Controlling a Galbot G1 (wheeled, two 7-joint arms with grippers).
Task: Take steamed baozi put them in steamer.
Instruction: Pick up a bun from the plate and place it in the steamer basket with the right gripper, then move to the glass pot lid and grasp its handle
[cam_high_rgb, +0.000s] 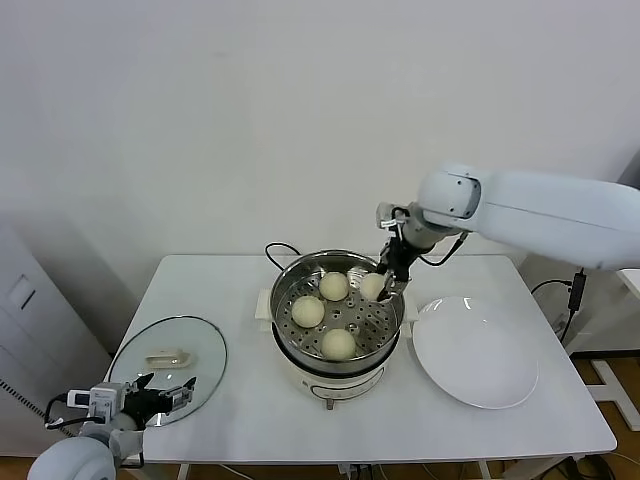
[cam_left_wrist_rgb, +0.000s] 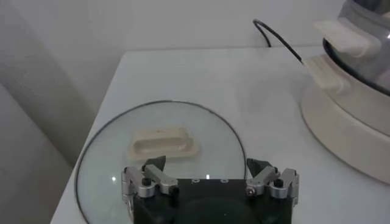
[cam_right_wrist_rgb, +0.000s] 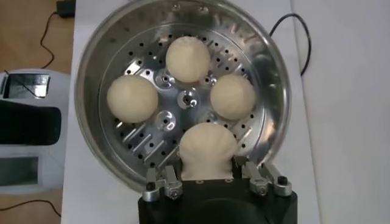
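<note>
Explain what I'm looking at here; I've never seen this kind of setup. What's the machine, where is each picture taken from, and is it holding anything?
It is a two-armed robot at a white table. One picture looks down from its head; the other two come from cameras on its wrists.

The steamer stands mid-table, with four baozi inside. The right gripper reaches in over the far right rim, and its fingers sit either side of the fourth baozi, gripping it. The other three baozi lie free on the holed tray.

A bare white plate lies to the steamer's right, a glass lid to its left. The left gripper waits open and empty by the lid's near edge.
</note>
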